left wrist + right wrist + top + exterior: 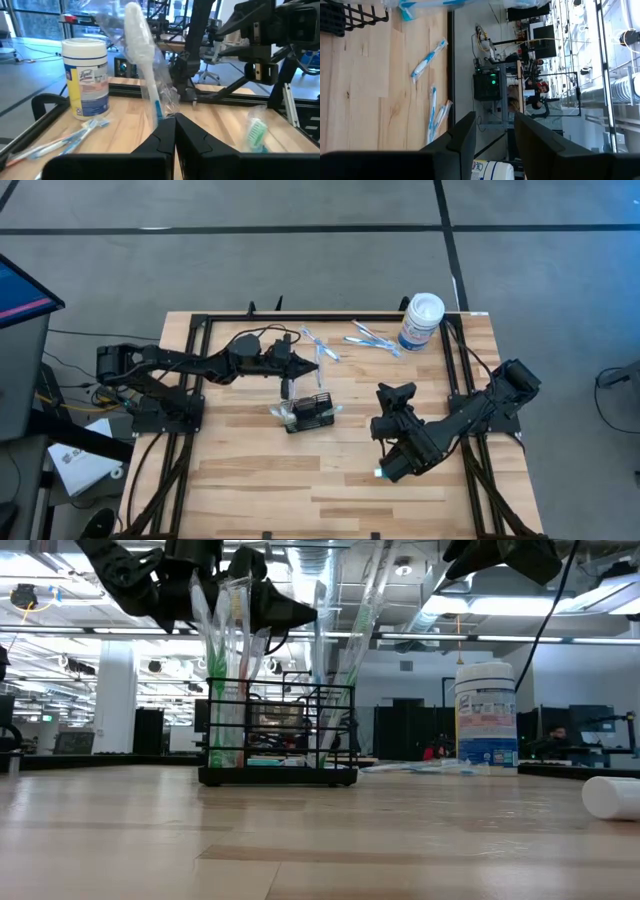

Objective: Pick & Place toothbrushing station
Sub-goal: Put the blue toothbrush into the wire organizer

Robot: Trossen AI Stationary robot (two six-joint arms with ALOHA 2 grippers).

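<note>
- Toothbrushing station (309, 413): a small black wire-mesh holder, sits on the wooden table (300, 480) near the middle, between my two arms. From the low view it stands upright with wrapped toothbrushes (228, 660) poking out of its compartments.
- My left gripper (286, 392) hangs just behind the station, fingers pressed together on a toothbrush in clear plastic wrap (146, 65); its white head rises straight up from between my fingertips in the left wrist view.
- My right gripper (397, 392) hovers above the table, well to the right of the station. Its fingers (465, 135) stand partly apart with nothing between them.
- White round canister (420, 321) stands upright at the table's far right corner. Its label is yellow and blue and reads "Lysol" (86, 76) in the left wrist view; the smaller print is too fine for me to read.
- Loose wrapped toothbrushes (372, 337) lie flat just left of the canister, and another one (318, 346) lies farther left along the back edge.
- A green-bristled brush head (256, 132) shows in the left wrist view, poking out of the station.
- A small white cylinder (611, 797) lies on its side at the low view's right edge.
</note>
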